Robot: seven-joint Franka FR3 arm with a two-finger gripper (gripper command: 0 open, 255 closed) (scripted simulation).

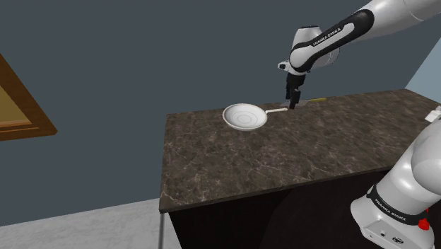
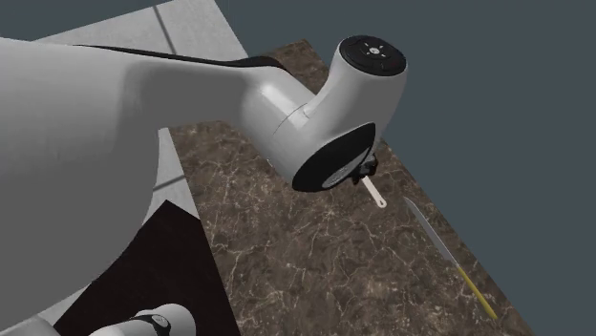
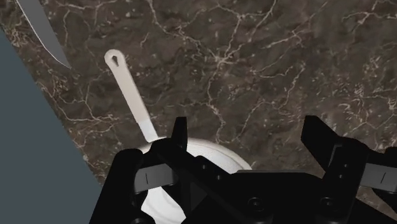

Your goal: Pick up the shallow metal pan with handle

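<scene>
One white pan [image 1: 245, 117] lies flat on the dark marbled counter [image 1: 283, 170], close to the counter's far edge in the shoulder view. Its thin handle [image 3: 130, 89] also lies along the counter, and it has a small hole at the tip. The black gripper [image 3: 248, 130] hangs over the counter, off to the side of the pan's handle. Its two fingers stand apart, and between them I see counter and part of the bowl's white rim. They clasp nothing. The finger nearer to the counter's edge covers part of the bowl, and the handle runs out past that finger, not between the two. A knife [image 2: 435, 239] with a grey blade and a yellow grip lies on the counter along the same far edge, apart from the handle. The white arm [image 1: 332, 39] reaches down over the counter.
</scene>
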